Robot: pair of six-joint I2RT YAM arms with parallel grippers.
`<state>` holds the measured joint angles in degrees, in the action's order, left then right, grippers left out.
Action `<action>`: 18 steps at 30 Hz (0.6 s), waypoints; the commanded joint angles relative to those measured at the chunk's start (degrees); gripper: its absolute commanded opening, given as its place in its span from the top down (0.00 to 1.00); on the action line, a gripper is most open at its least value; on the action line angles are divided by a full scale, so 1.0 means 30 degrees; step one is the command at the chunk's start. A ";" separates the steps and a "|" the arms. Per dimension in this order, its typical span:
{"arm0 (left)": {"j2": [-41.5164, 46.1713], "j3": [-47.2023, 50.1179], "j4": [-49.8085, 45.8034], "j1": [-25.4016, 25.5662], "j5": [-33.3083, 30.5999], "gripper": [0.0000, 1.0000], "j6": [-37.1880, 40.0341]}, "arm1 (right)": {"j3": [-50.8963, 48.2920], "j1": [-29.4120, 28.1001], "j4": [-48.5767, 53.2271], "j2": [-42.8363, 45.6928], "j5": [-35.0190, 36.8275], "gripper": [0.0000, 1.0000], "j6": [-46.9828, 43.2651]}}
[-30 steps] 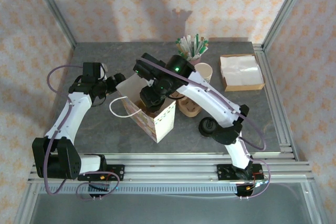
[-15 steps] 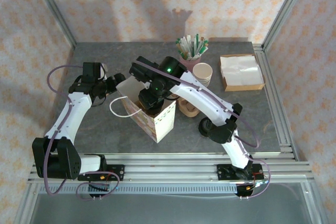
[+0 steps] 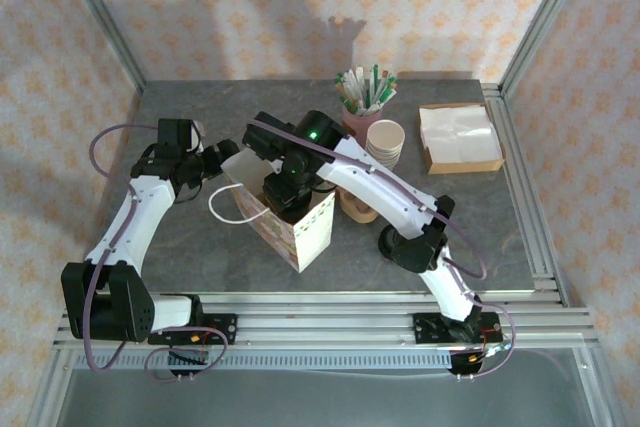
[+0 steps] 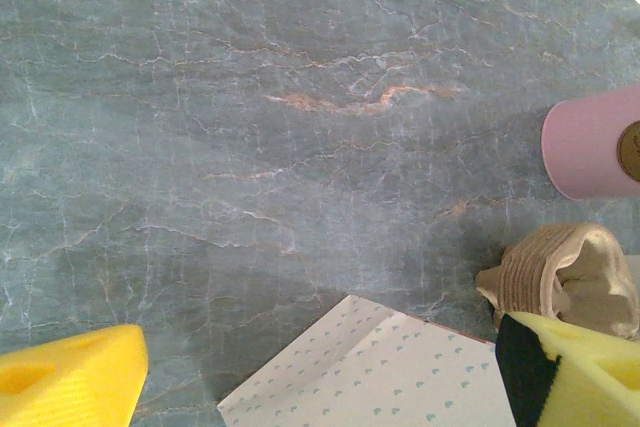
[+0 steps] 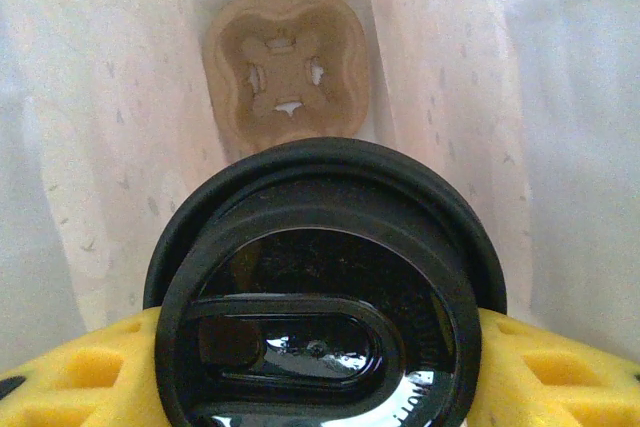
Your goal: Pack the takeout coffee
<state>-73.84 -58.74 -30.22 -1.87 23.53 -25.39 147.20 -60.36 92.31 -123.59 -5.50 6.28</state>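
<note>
Since a second ago the right arm has lowered a little, baring more of the stack of paper cups [image 3: 385,142]. The right gripper [image 5: 320,372] clamps the takeout coffee [image 5: 320,277] inside the white paper bag [image 3: 295,222] — upright, long axis vertical, glossy black dome lid facing up (a moulded pulp carrier [image 5: 285,62] lies below). The left gripper [image 4: 320,387] gapes wide — yellow foam pads [image 4: 70,382] either side of the bag's flap.

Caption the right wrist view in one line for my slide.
Right gripper holds the black-lidded takeout coffee cup above a brown pulp carrier inside the white paper bag.
</note>
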 commanded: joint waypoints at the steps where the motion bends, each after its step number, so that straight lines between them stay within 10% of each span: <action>1: 0.0431 0.0021 -0.0247 -0.0080 0.0009 0.09 0.0299 | -0.0161 -0.0106 0.1399 -0.0407 -0.0105 0.42 -0.0282; 18: 0.0446 0.0002 -0.0240 -0.0080 0.0038 0.09 0.0264 | -0.0783 -0.0124 0.1604 -0.0756 0.0059 0.42 -0.0213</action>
<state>-73.84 -58.76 -30.22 -1.87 23.55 -25.39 145.43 -60.36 92.42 -125.36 -6.26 6.31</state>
